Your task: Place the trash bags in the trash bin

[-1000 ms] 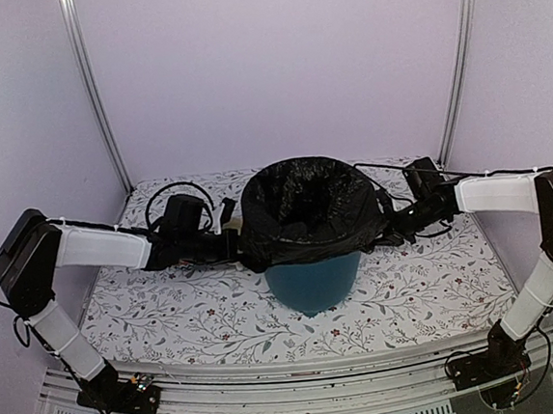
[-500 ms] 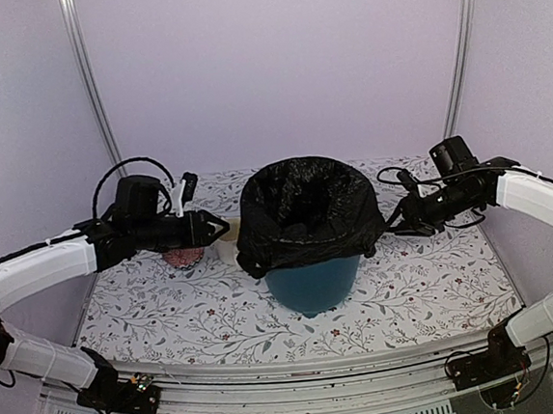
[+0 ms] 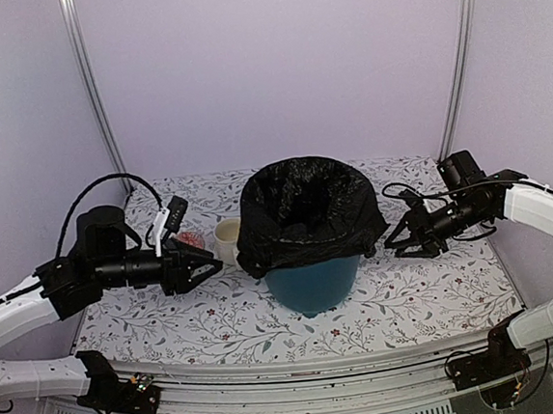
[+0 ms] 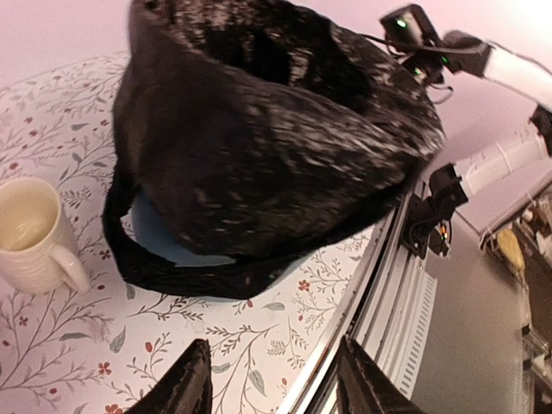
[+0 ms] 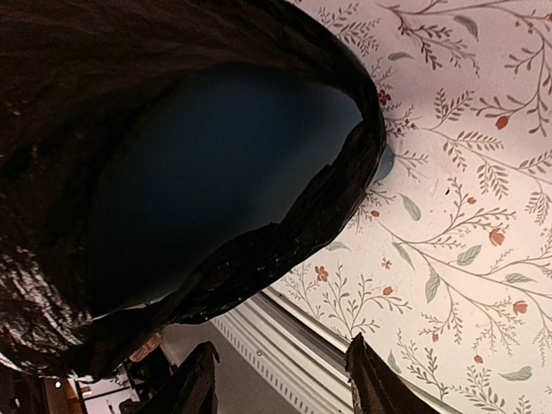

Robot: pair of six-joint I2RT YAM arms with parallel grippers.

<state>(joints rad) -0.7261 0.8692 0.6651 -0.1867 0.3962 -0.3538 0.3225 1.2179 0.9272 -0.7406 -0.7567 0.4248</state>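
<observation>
The teal trash bin (image 3: 312, 283) stands mid-table. The black trash bag (image 3: 306, 209) lines it, mouth open, its edge folded down over the rim and hanging halfway down the sides. My left gripper (image 3: 212, 262) hovers open to the bin's left, clear of the bag. In the left wrist view the bag (image 4: 259, 129) and a strip of bin (image 4: 164, 243) lie beyond my empty left gripper (image 4: 272, 388). My right gripper (image 3: 393, 242) is open at the bin's right, apart from the bag. In the right wrist view, the bag (image 5: 285, 233) and bin (image 5: 216, 172) fill the space above the empty right gripper (image 5: 285, 384).
A cream mug (image 3: 227, 240) stands just left of the bin, close to my left gripper, and shows again as the mug (image 4: 30, 233) in the left wrist view. A small red object (image 3: 190, 240) lies left of it. The metal rail (image 3: 300, 370) runs along the table's near edge.
Both grippers were shut at the bag's sides a second ago. They have opened, let go of the bag and drawn back outward and upward. The bag stays draped over the bin.
</observation>
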